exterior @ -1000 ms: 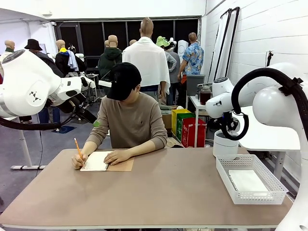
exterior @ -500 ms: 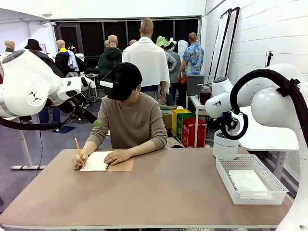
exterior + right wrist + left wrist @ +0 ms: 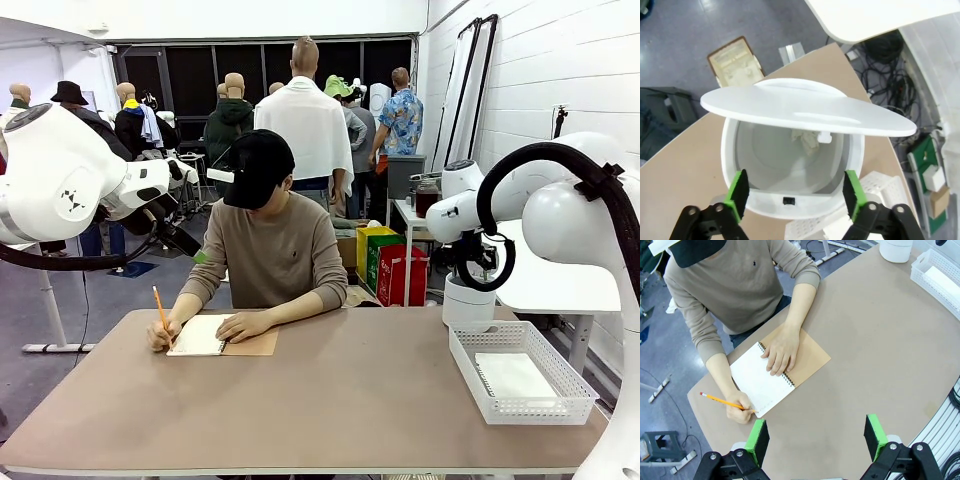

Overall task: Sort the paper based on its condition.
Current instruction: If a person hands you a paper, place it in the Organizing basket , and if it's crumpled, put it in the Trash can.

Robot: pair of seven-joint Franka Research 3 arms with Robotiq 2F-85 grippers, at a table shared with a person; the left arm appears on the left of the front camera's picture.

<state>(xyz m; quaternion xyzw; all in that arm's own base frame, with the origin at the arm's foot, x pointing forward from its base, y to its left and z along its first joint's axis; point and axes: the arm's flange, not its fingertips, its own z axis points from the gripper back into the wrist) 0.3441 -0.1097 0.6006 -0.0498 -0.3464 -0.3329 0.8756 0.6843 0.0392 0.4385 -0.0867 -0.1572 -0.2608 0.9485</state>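
Note:
A flat white sheet of paper lies in the white basket at the table's right end. A crumpled piece of paper sits at the bottom of the white bin, under its tilted swing lid. My right gripper hangs open just above the bin's mouth with nothing between its fingers; in the front view the right gripper is over the bin. High above the table's near-left part, my left gripper is open and holds nothing.
The person at the far side writes with a pencil in a spiral notebook with a brown cover, one hand flat on the page. Brown tabletop stretches between notebook and basket.
My right gripper's jaws have spread apart above the bin. The person's pencil hand has shifted slightly. The left arm has not moved.

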